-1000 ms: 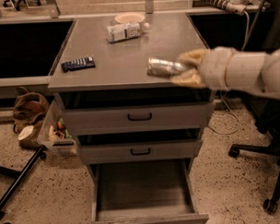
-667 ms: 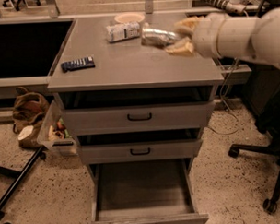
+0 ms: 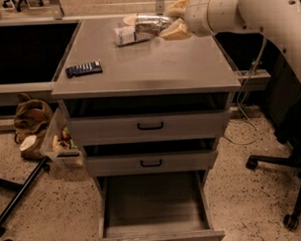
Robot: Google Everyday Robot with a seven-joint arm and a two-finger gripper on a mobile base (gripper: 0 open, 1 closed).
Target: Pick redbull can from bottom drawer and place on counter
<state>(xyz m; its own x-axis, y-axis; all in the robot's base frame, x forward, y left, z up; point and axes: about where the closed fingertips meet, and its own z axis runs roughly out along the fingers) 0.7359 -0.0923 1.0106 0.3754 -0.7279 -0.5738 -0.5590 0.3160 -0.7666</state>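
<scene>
The silver redbull can point(image 3: 151, 23) lies sideways in my gripper point(image 3: 175, 18), which is shut on it and holds it high over the grey counter point(image 3: 148, 68). The can is higher and nearer the front than the white plastic bottle point(image 3: 127, 35) lying on the counter. My white arm point(image 3: 245, 7) comes in from the upper right. The bottom drawer point(image 3: 152, 204) is pulled open and its grey interior holds nothing.
A dark blue wrapped snack bar lies on the counter's left side. The two upper drawers point(image 3: 149, 126) stand slightly open. A clear bin point(image 3: 62, 143) and a brown bag point(image 3: 30, 116) sit on the floor at left. An office chair base point(image 3: 291, 187) stands at right.
My gripper has carried the can from above the counter's right front edge up and back toward the far side, ending high above the counter.
</scene>
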